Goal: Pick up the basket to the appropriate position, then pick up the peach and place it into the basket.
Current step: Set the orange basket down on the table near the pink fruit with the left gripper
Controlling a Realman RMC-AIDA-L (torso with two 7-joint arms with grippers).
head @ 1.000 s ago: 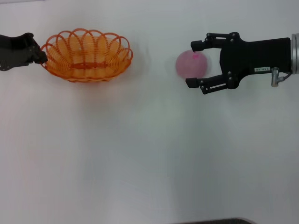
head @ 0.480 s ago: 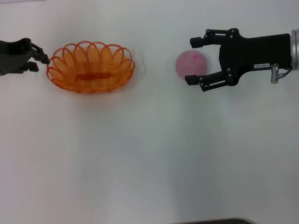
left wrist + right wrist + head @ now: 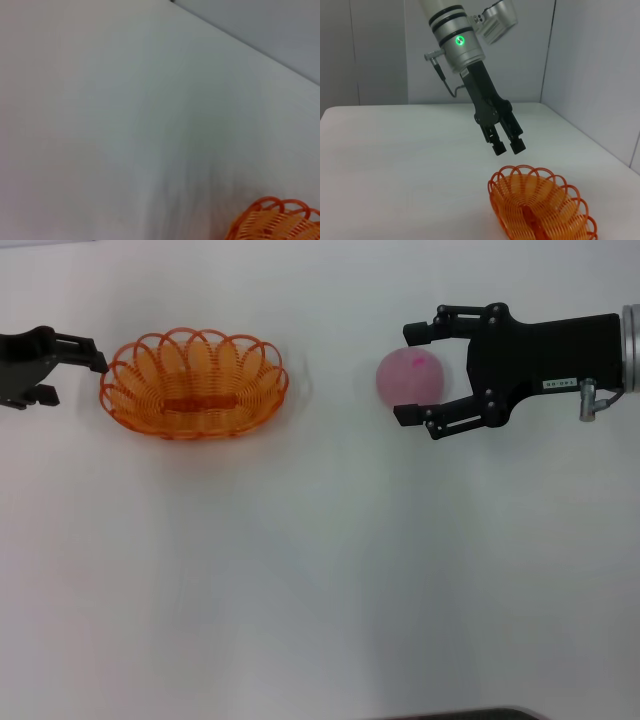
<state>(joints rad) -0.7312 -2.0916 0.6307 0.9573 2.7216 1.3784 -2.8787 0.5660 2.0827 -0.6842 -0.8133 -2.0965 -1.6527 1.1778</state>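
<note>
The basket (image 3: 194,385) sits on the white desk (image 3: 320,580) in the upper left of the head view, resting flat with its scalloped rim up and nothing inside it. The right wrist view shows the same basket (image 3: 540,207) at the lower right of its frame, standing free on the desk. A bit of its orange rim (image 3: 274,221) also shows at the lower right corner of the left wrist view.

The peach (image 3: 410,378) lies on the desk in the upper right of centre in the head view, well apart from the basket, with its darker pink spot facing up.

The right pincer (image 3: 411,372) reaches in from the right edge of the head view. Its fingers are spread, one tip just above the peach in the frame and the other just below it, so the peach lies between them. Whether either tip touches the fruit cannot be told.

The left pincer (image 3: 78,367) is at the left edge of the head view, just beside the basket's left end. In the right wrist view the left pincer (image 3: 508,147) hangs above and behind the basket, clear of the rim, its two fingers parted by a small gap and holding nothing.
</note>
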